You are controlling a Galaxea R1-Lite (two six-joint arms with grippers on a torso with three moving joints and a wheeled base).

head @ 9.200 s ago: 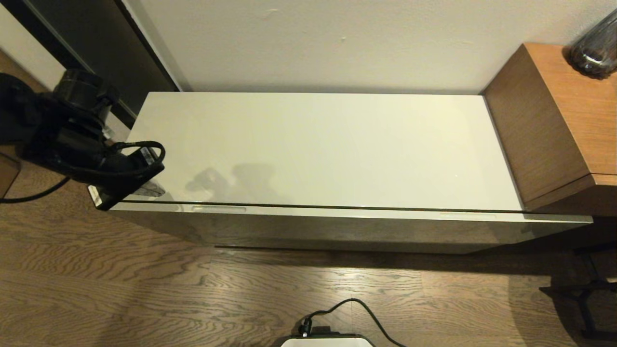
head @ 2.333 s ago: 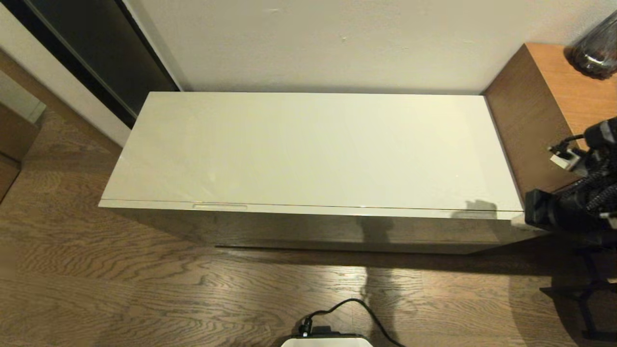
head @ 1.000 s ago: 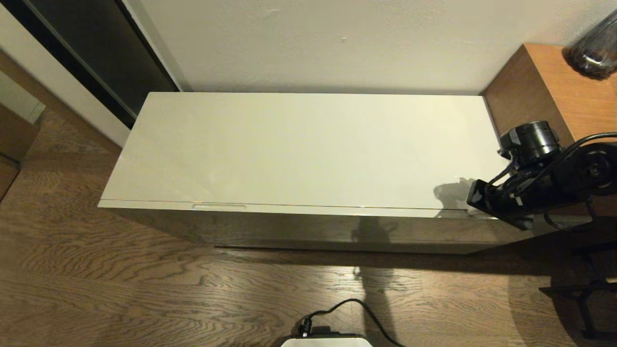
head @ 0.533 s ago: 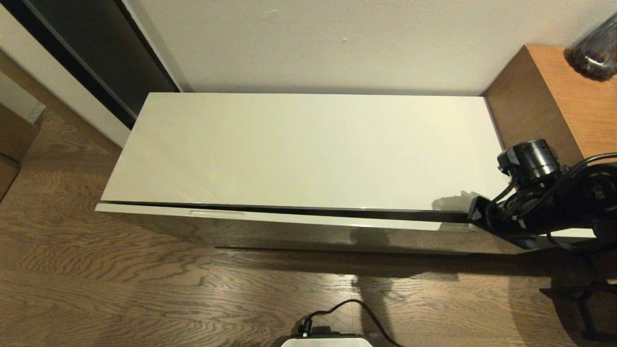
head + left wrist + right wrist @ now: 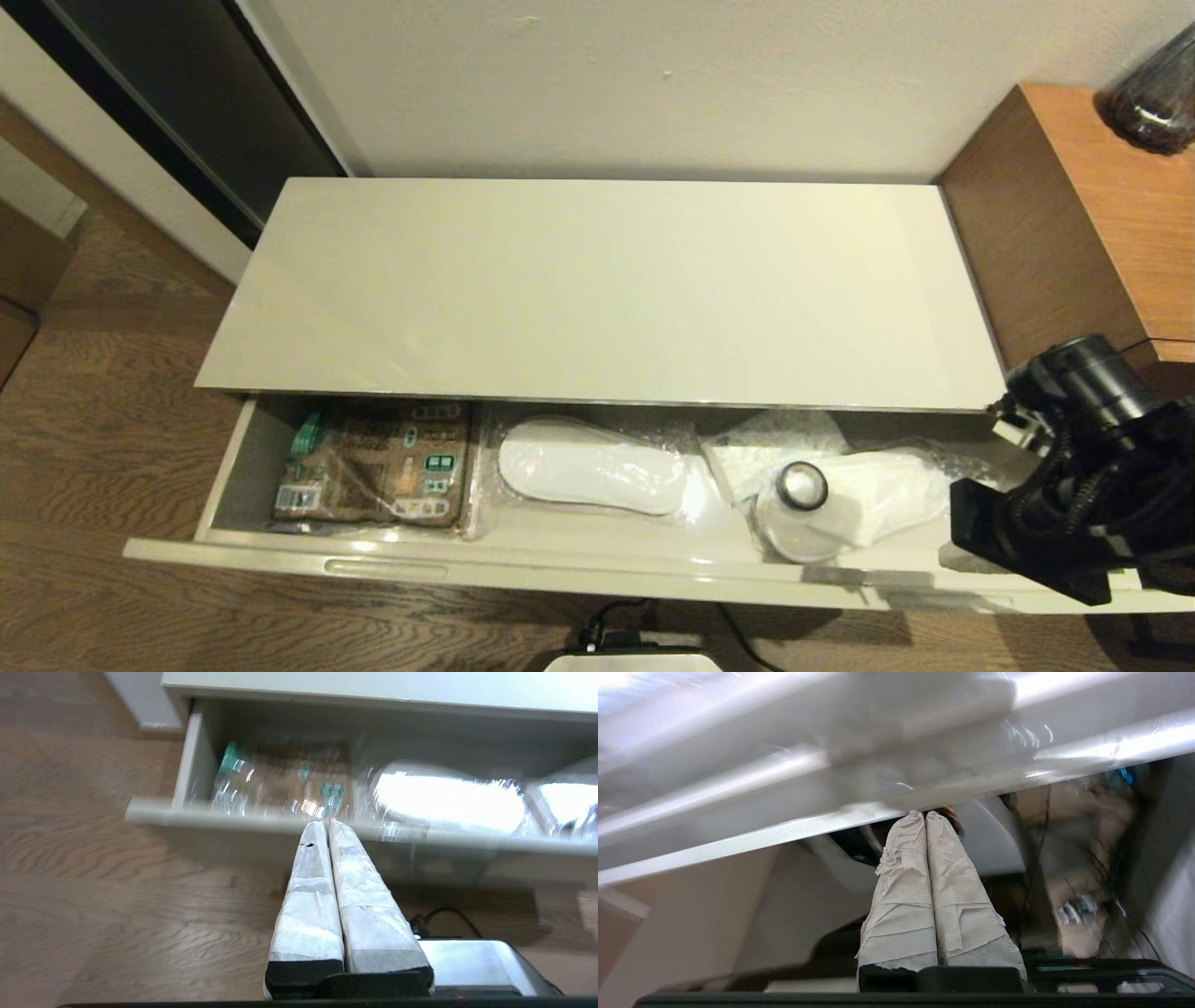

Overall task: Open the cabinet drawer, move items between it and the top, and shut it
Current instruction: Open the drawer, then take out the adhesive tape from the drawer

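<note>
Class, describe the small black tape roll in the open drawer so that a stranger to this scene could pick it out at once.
Find the wide cabinet drawer pulled out under the off-white top. Look toward its right end, where a clear-wrapped pair of white slippers lies. The tape roll rests there on the plastic: a small dark ring, the only round thing among flat packets.

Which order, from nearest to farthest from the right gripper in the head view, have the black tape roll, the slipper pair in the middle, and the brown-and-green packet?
The right gripper sits at the right end of the cabinet drawer.
1. Black tape roll, right part of the drawer.
2. Middle slipper pair, centre.
3. Brown-and-green packet, far left end.
</note>
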